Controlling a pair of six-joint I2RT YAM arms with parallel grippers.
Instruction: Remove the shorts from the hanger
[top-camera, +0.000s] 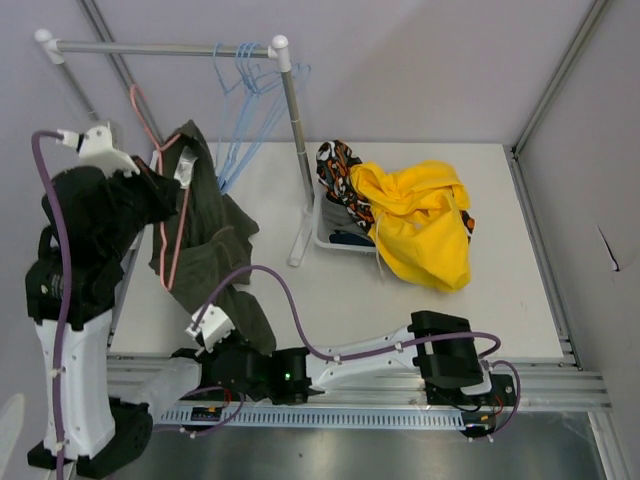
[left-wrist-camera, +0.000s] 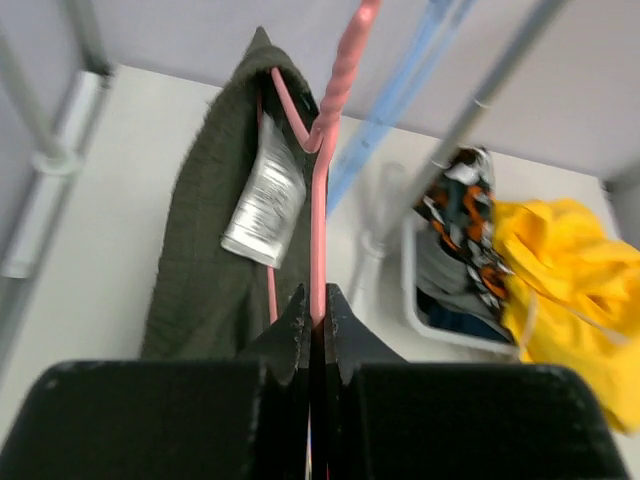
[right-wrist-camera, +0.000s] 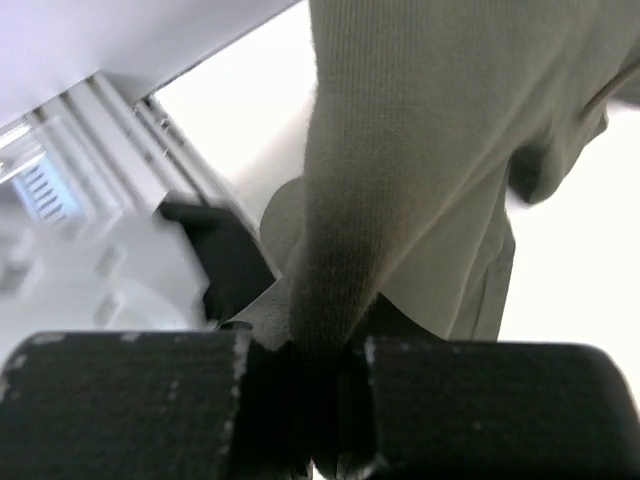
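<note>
Holding the pink hanger (left-wrist-camera: 318, 190) steady is my job on the left side. The left gripper (left-wrist-camera: 317, 318) has its fingers pressed together on the hanger's wire, just below the twisted neck. The olive green shorts (top-camera: 205, 235) are draped over that hanger, with the waistband and silver label up by the neck and the legs trailing away from it toward the arm bases. The right gripper (right-wrist-camera: 322, 345) is pinched on a fold of leg cloth at the end farthest from the hanger.

To pull well, I would hold the left clamp fixed and draw the right arm away from the hanger along the line of the cloth, low and slow. That way the waistband should slide off the wire's shoulder instead of snagging. If the wire starts to bend, I would ease off and change the angle.

Well to the right of the hanger, the yellow shorts (top-camera: 420, 230) and patterned shorts (top-camera: 340, 165) lie heaped on the white basket (top-camera: 322, 240), so I judge the olive pair to be the last.
</note>
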